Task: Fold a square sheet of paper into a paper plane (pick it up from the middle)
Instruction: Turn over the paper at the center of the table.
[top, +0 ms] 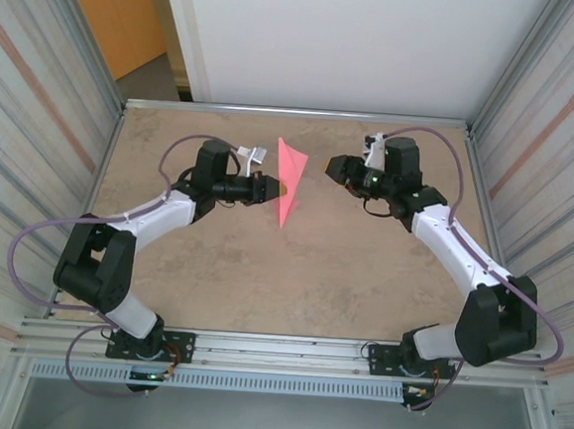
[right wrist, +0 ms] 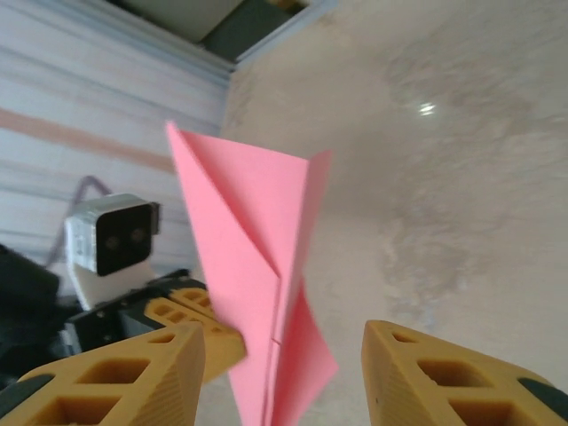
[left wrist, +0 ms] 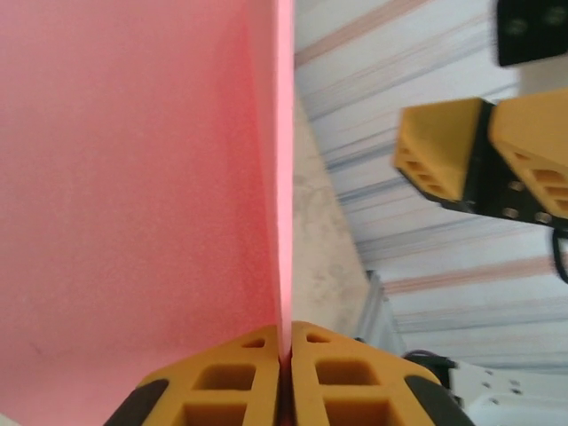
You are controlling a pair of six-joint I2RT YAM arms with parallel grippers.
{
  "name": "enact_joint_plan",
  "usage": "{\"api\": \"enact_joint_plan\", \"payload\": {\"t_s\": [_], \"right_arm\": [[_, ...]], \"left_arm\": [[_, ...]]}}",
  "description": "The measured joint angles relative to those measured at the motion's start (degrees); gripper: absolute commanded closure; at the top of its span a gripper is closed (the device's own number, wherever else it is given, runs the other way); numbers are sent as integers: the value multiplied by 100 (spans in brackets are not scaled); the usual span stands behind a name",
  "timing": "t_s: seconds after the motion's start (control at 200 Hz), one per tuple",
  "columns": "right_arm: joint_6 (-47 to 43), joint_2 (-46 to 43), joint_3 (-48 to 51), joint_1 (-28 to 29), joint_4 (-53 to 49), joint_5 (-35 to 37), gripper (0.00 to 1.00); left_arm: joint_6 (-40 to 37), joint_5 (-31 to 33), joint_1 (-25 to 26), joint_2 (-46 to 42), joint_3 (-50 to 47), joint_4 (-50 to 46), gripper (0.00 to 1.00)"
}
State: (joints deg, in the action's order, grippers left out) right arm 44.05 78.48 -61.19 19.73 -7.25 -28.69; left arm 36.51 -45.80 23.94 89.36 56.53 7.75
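The pink-red paper plane is held up off the table near its middle, a narrow folded triangle with its wider end toward the back and its point toward the front. My left gripper is shut on the plane's folded edge; in the left wrist view the pink paper rises from between the closed yellow fingers. My right gripper hovers open to the right of the plane, apart from it. In the right wrist view the plane stands ahead between the spread fingers, untouched.
The tan tabletop is bounded by striped, cloth-like walls left and right and an aluminium rail at the near edge. A small white camera mount is fixed on the left gripper.
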Motion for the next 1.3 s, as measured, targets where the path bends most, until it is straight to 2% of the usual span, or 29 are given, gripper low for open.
{"api": "enact_joint_plan", "payload": {"t_s": [0.125,0.336,0.501,0.662,0.772,0.907,1.298], "right_arm": [[-240,-240,44,-37,-483,549,48],[-413,-522,284,-151,-988,1150,48],[-431,-636,358,-286,-1228,1451,48],[-455,-715,411,-413,-1364,1585,48],[-470,-754,446,-481,-1423,1609,48],[-470,-761,531,-514,-1447,1644,48],[-470,-654,560,-520,-1488,1626,48]], "left_arm": [[-951,1172,238,0,730,-1528,88],[-2127,4057,1060,452,1923,-3469,89],[-2496,6033,1493,1252,2385,-4426,90],[-2535,7267,1681,1967,2500,-4999,92],[-2538,7838,1764,2376,2533,-5224,92],[-2514,8185,1825,2745,2577,-5368,91],[-2378,8535,2142,3368,2850,-5517,84]]}}
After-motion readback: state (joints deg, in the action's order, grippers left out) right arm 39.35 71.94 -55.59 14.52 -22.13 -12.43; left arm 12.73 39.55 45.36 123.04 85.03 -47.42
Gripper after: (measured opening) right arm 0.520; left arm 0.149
